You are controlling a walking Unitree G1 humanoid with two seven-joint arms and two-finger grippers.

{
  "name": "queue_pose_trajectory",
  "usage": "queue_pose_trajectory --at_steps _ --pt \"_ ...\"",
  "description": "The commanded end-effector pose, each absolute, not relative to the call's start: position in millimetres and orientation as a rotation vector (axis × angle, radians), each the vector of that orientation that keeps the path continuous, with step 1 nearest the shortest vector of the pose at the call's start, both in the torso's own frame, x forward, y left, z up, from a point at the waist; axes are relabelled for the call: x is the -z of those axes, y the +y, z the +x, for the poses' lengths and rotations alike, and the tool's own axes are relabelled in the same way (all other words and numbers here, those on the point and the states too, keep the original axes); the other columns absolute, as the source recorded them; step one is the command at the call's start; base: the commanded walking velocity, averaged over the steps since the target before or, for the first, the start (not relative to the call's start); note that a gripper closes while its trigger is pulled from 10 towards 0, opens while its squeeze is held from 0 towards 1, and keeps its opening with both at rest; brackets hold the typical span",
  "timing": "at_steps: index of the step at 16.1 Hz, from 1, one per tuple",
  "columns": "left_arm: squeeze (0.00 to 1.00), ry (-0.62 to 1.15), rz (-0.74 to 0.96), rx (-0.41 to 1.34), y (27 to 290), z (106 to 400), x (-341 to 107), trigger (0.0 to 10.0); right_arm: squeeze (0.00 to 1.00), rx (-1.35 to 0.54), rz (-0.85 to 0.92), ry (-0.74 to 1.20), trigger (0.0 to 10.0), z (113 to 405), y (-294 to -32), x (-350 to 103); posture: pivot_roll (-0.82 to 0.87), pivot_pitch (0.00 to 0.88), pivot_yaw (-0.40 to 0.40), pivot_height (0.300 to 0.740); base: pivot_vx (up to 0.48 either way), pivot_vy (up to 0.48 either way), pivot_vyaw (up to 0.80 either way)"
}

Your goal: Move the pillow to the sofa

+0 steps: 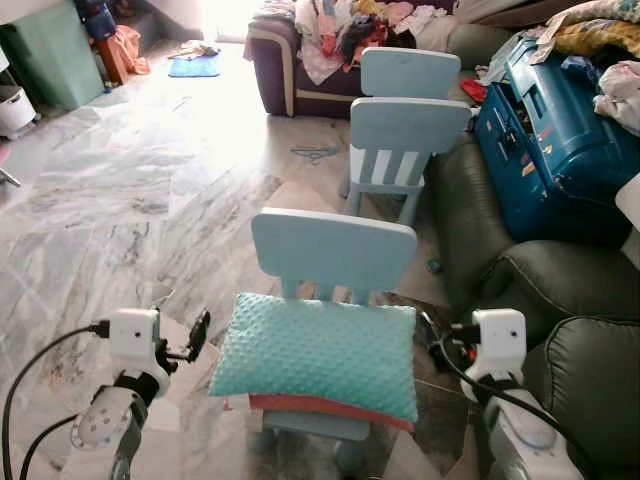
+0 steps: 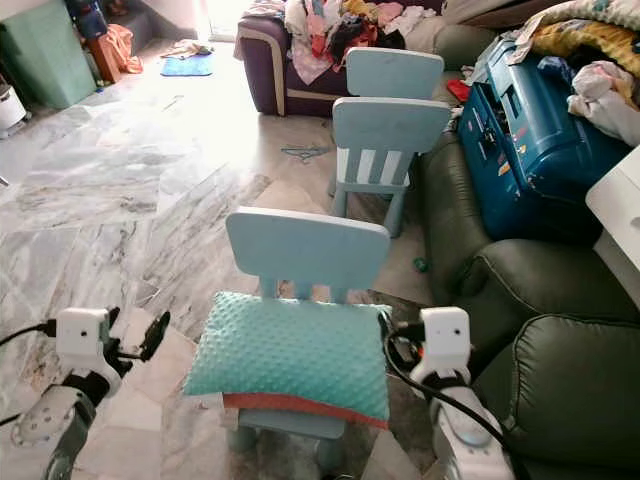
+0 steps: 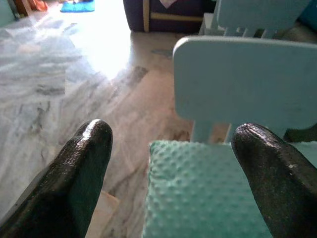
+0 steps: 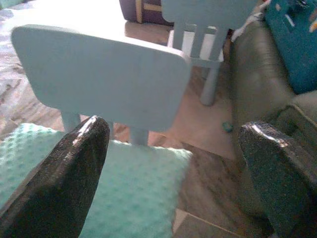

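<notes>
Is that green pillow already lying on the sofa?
No, the pillow lies on the seat of the nearest light blue chair, while the dark green sofa stands beside it.

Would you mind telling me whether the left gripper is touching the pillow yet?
Apart. In the left eye view, bare floor shows between the open left gripper and the near edge of the teal pillow lying on the chair.

floor: grey-veined marble floor (image 1: 150,200), sunlit glare | beyond it: dark purple cream-trimmed couch (image 1: 285,70) heaped with clothes | beside couch: two small light-blue plastic chairs (image 1: 405,130) | right of chairs: blue plastic case (image 1: 545,130)
</notes>
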State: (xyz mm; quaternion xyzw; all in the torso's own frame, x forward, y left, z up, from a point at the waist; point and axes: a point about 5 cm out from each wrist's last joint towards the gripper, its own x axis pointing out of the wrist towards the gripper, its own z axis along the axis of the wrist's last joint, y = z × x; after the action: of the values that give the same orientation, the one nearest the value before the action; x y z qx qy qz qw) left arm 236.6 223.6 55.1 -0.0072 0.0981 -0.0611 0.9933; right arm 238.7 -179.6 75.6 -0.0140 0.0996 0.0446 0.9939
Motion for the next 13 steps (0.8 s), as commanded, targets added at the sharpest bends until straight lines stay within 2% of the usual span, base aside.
queue_pose_trajectory --at_steps 1,5,13 --pt "0.0 0.2 -0.019 0.143 222 235 -56 10.0 0.0 -0.104 -0.024 0.185 10.0 241 -176 -81 -0.04 0.123 -0.03 0.74 0.0 0.0 0.0" --pt "0.0 0.19 -0.056 0.204 211 239 -61 10.0 0.0 -0.138 -0.009 0.141 10.0 255 -164 -93 -0.02 0.119 -0.048 0.74 0.0 0.0 0.0" --pt "0.0 0.181 -0.033 0.226 204 244 -62 10.0 0.0 -0.143 -0.006 0.137 10.0 256 -161 -94 -0.03 0.107 -0.049 0.74 0.0 0.0 0.0"
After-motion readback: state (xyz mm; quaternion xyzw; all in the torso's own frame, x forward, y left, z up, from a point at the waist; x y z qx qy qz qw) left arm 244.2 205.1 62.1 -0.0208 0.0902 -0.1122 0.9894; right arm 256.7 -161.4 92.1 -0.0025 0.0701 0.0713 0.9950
